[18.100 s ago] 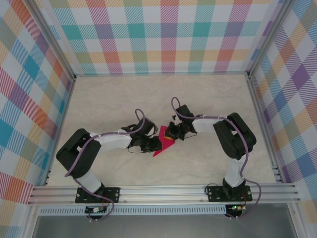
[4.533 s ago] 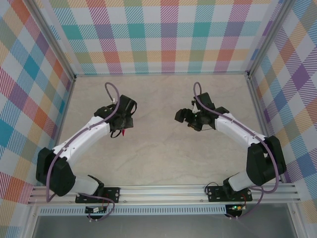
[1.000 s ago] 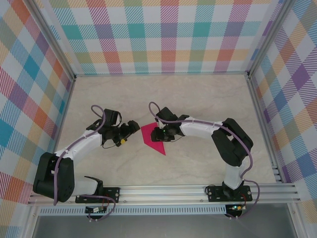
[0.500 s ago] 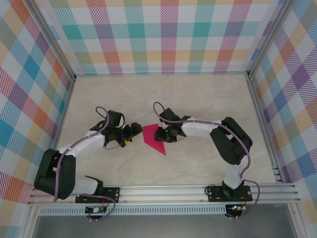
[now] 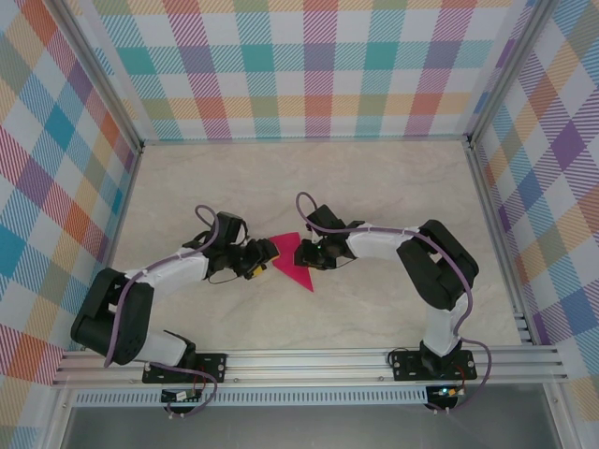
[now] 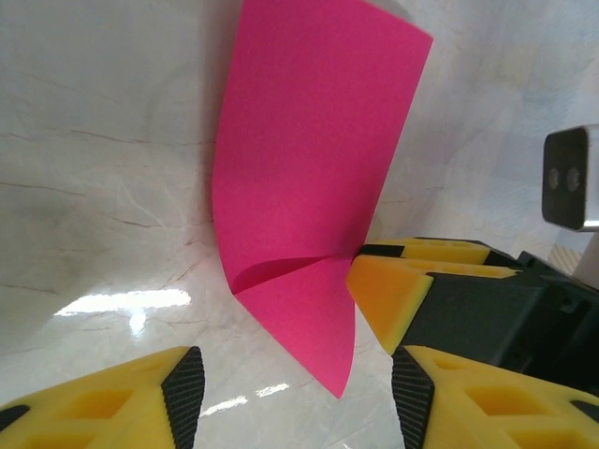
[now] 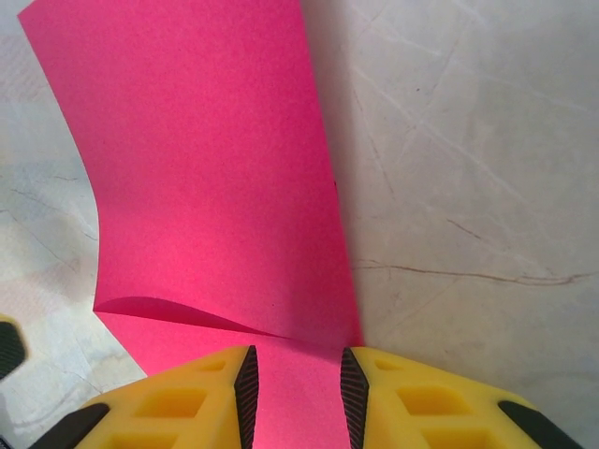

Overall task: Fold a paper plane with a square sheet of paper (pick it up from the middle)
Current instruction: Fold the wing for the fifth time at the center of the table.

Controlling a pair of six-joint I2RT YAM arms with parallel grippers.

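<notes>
Since half a second ago the left tool (image 5: pixel 260 262) has slid toward 3 o'clock and its jaws have narrowed. They are still spread, and a corner of the pink sheet (image 5: pixel 290 257) lies beyond the gap, clear of both fingers (image 6: pixel 182 383). The right tool (image 5: pixel 305 255) presses on the sheet's 3 o'clock side, as before. The sheet, folded to a wedge at the middle of the worktop (image 5: pixel 393 187), runs from 11 to 5 o'clock with its tip at 5. Open worktop lies all round, widest toward 12 o'clock, and the plaid walls (image 5: pixel 318 65) stand well apart.
</notes>
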